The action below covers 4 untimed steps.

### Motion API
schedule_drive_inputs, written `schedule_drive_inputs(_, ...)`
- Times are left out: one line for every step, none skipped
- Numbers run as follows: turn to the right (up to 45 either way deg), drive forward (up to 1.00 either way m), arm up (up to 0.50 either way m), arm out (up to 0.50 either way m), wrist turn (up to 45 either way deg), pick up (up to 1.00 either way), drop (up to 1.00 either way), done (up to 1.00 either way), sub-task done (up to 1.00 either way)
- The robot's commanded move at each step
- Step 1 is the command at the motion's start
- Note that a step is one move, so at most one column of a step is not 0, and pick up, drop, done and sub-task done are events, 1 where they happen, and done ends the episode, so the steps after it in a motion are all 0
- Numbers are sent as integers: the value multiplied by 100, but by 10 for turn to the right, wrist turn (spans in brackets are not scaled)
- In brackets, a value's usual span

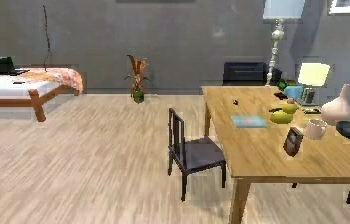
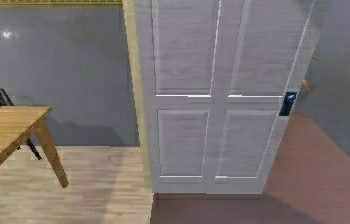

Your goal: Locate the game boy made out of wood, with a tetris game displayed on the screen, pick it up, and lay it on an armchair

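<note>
In the forward view a small brown slab with a dark face (image 1: 294,141) stands upright near the front edge of a long light-wood worktop (image 1: 245,150). Its long axis is vertical and the face is turned toward the camera. Beside it is a white mug (image 1: 315,128), contents hidden. The arm side view adds a white panelled door (image 2: 223,90). The claw's state cannot be told.

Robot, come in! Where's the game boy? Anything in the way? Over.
Small brown boxy thing, likely the game boy, upright on the wooden table. Dark chair stands left of the table, forward view. Dark seat, maybe an armchair, at far wall.
</note>
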Motion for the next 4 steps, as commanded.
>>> schedule_drive_inputs(30,0,0,0,0,0,0,0,0)
schedule_drive_inputs(0,35,0,0,0,0,0,0,0)
schedule_drive_inputs(-450,0,0,0,0,0,0,0,0)
schedule_drive_inputs(450,0,0,0,0,0,0,0,0)
